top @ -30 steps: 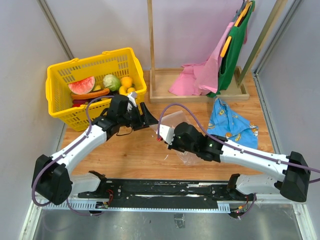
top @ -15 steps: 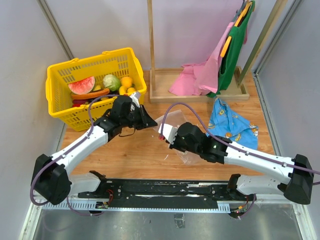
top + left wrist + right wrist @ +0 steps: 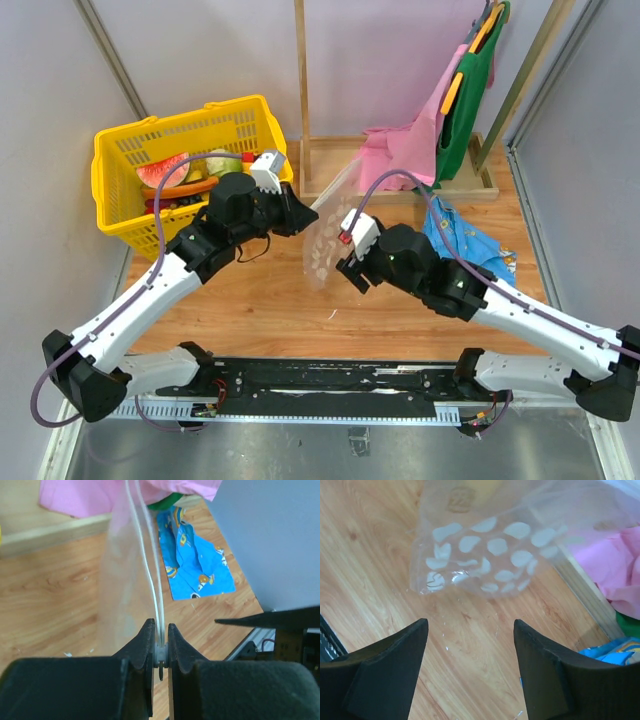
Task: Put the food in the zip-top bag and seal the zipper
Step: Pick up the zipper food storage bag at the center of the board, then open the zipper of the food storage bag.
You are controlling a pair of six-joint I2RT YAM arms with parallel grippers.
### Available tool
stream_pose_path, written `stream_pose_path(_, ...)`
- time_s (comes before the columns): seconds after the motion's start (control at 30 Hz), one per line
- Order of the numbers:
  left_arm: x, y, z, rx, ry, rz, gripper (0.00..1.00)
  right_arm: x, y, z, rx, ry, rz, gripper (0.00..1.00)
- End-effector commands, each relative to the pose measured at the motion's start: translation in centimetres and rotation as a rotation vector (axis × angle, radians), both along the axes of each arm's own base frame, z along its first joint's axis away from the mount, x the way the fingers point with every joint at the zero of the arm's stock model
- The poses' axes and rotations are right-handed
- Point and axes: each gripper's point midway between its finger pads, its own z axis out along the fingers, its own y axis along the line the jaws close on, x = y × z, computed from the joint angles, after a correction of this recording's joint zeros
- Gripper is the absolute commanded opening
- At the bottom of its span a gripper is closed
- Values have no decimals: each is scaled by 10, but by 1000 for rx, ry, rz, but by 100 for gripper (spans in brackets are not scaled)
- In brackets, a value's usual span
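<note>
The left wrist view shows the left gripper (image 3: 160, 632) pinched on the zipper (image 3: 152, 575). The dotted zip-top bag (image 3: 322, 243) hangs from it. The right gripper (image 3: 470, 645) faces the bag, fingers wide and empty. The food (image 3: 163, 172) sits in a yellow basket (image 3: 130, 225), and a blue cloth (image 3: 195, 555) lies beyond.

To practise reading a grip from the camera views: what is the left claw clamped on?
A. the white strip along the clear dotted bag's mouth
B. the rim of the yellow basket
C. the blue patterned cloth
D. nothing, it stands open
A: in the left wrist view the left claw is pinched shut on the zipper, with the zip-top bag trailing from it.
</note>
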Motion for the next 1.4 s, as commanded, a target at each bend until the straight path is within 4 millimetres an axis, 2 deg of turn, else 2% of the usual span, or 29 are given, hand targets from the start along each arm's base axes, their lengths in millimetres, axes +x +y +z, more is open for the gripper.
stream_pose_path(0.0,2,4,26,125,-170,-1,0,17,-18,42,141,67,-168,73)
stream_pose_path(0.13,2,2,30,196,-242,9,0,32,-34,68,219,130,-296,82)
stream_pose_path(0.23,0,-1,33,257,-299,15,0,44,-46,72,251,192,-422,83)
stream_pose_path(0.37,-3,-7,29,333,-349,19,0,53,-45,64,338,317,-512,85)
stream_pose_path(0.63,-15,-20,-6,499,-372,-13,0,67,-40,44,448,447,-618,88)
stream_pose_path(0.9,-27,-30,-37,620,-369,-57,0,83,-54,27,614,539,-736,89)
stream_pose_path(1.13,-36,-42,-53,646,-372,-91,0,89,-60,21,702,598,-776,89)
stream_pose_path(1.37,-35,-43,-55,659,-374,-77,0,86,-78,9,757,619,-870,88)
